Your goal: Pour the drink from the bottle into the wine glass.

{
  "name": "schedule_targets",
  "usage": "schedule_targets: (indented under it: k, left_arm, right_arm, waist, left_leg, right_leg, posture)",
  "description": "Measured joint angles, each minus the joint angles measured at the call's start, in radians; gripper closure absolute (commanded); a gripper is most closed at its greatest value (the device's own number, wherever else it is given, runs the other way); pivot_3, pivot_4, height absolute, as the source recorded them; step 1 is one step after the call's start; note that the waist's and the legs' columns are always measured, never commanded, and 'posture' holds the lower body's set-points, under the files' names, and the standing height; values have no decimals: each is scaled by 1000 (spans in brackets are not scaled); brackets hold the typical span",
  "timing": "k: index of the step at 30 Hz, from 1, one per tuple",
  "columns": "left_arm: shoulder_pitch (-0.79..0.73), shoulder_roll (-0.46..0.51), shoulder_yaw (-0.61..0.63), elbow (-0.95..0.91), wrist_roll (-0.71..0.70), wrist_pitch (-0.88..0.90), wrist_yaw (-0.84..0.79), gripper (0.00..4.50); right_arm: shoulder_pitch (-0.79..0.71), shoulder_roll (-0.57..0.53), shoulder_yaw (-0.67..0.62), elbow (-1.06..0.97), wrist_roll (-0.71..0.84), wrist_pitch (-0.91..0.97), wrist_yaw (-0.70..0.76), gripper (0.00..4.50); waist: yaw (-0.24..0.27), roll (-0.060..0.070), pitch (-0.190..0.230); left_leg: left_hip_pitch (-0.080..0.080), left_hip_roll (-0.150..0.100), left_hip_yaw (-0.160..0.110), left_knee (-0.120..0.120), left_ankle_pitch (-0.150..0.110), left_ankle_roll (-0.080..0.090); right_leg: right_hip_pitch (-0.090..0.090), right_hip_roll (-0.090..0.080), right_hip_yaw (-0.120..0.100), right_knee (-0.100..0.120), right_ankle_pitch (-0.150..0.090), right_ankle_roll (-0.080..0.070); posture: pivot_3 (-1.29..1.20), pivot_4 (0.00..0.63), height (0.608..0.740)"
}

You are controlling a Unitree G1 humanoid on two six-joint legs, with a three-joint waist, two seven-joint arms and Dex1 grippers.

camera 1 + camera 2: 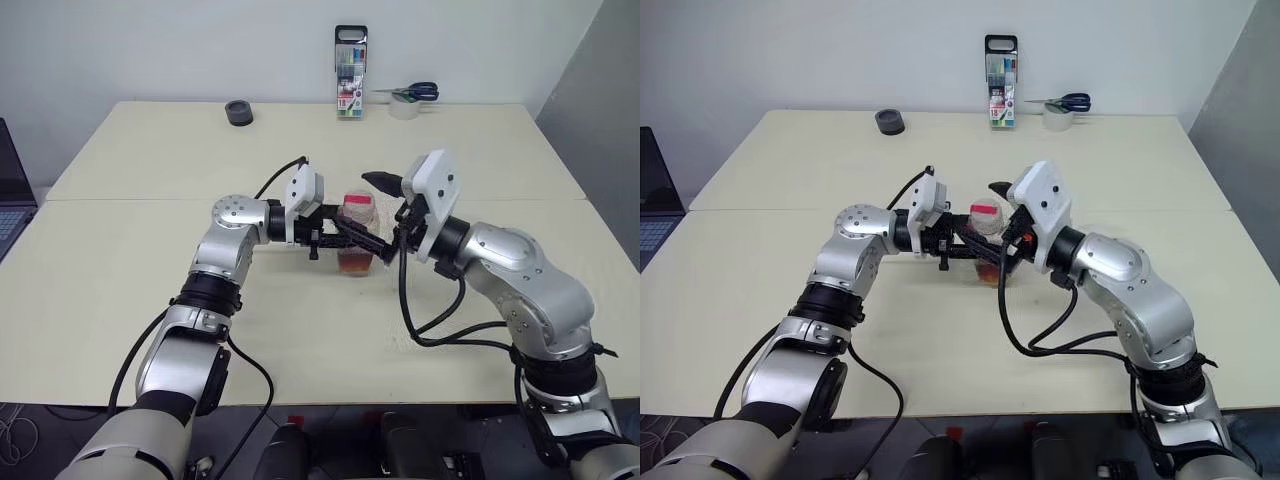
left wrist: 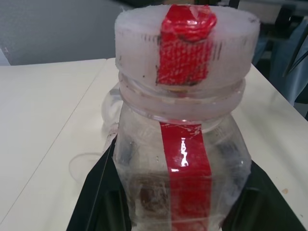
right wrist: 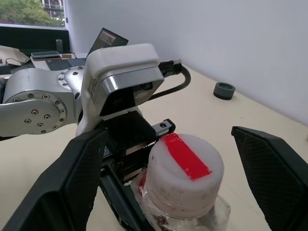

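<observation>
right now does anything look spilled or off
Nothing spilled. The bottle stands upright in the left hand, cap on, with the right hand open around the cap. Table looks dry.

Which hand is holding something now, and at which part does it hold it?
The left hand holds the bottle by its body, below the cap. The right hand is open around the cap, holding nothing.

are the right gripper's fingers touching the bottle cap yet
Apart. In the right wrist view the right gripper is open, its fingers wide of the cap with table showing between.
</observation>
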Motion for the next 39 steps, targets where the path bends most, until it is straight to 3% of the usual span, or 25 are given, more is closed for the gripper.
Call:
schedule_targets:
  k: [39]
  left_arm:
    - [5,1,0,0,0,1,-1,2787]
  right_arm:
    - [35,-21,-48,23,-10,-8,2,136]
  waist:
    - [0,0,0]
  left_leg:
    - [0,0,0,0,0,0]
  right_leg:
    - [0,0,0,0,0,0]
  posture:
    - [0,150,740]
